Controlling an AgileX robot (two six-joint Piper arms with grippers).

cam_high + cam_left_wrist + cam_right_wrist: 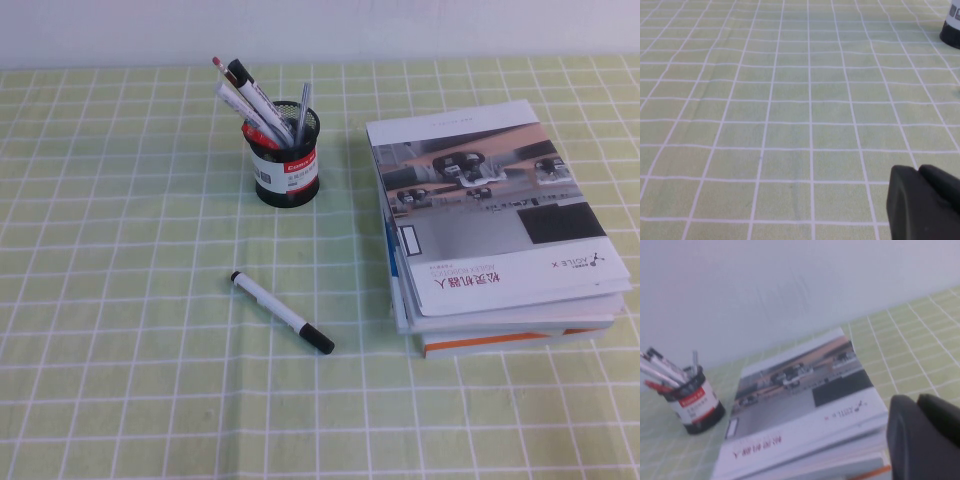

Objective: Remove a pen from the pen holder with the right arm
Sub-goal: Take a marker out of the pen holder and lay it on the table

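Note:
A black mesh pen holder (285,150) with a red and white label stands upright at the back middle of the table, holding several pens. A white marker (283,312) with black ends lies flat on the green checked cloth in front of it. Neither arm shows in the high view. In the right wrist view my right gripper (916,401) is shut on nothing, off to the side of the book stack (800,405) and well away from the pen holder (695,405). In the left wrist view my left gripper (917,172) hangs shut over bare cloth, the holder's base (952,27) far off.
A stack of books and booklets (490,220) lies on the table to the right of the holder. A white wall runs along the table's far edge. The green checked cloth (120,300) covers the whole table.

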